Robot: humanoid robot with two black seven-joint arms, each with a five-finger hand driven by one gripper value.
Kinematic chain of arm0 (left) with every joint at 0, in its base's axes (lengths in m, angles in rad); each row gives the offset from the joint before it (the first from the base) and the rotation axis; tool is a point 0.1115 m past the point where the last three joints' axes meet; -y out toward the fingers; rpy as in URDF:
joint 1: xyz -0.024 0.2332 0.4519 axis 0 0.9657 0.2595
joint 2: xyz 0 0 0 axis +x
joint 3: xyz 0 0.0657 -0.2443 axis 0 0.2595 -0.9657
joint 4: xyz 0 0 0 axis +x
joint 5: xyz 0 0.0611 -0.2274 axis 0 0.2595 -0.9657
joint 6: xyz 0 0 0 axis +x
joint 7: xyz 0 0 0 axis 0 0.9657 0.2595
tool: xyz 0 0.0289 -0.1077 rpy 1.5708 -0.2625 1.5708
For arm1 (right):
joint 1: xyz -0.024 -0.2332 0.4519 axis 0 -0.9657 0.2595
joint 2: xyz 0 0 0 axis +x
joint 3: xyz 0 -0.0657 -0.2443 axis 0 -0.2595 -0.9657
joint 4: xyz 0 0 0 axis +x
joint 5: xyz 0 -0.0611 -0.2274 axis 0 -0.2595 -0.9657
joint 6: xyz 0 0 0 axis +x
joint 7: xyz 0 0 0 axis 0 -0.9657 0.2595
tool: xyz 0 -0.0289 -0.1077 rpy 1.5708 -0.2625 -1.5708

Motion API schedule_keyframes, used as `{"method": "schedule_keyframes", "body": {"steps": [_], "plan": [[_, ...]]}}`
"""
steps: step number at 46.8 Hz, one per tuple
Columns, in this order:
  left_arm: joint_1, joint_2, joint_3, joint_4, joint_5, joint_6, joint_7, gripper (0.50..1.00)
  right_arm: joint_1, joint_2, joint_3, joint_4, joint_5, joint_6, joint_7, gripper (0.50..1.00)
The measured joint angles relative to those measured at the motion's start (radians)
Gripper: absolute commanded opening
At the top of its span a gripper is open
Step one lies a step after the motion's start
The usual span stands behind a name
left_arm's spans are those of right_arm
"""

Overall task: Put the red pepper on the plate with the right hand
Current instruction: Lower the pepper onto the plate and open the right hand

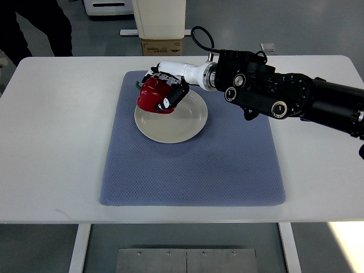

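Note:
A red pepper [151, 95] with a green stem is held in my right hand [163, 89], whose fingers are curled around it. The hand and pepper hover over the far left rim of a white plate [181, 122]. The plate sits on a blue mat [193, 165] in the middle of the white table. My right arm reaches in from the right edge, black at the forearm and white at the wrist. Whether the pepper touches the plate cannot be told. The left arm does not show.
The white table [51, 142] carries the mat and plate only. Beyond its far edge stand a white cabinet on a cardboard box [162, 45] and a person's dark clothing [34, 28] at the top left.

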Motion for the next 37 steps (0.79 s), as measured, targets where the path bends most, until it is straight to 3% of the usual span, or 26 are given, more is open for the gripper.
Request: {"method": "schedule_keyframes", "body": {"steps": [37], "plan": [[0.0,0.0,0.0,0.0,0.0,0.0,0.0,1.0,-0.115,0.0,0.028,-0.039,0.001,-0.014,-0.029,0.508]]}}
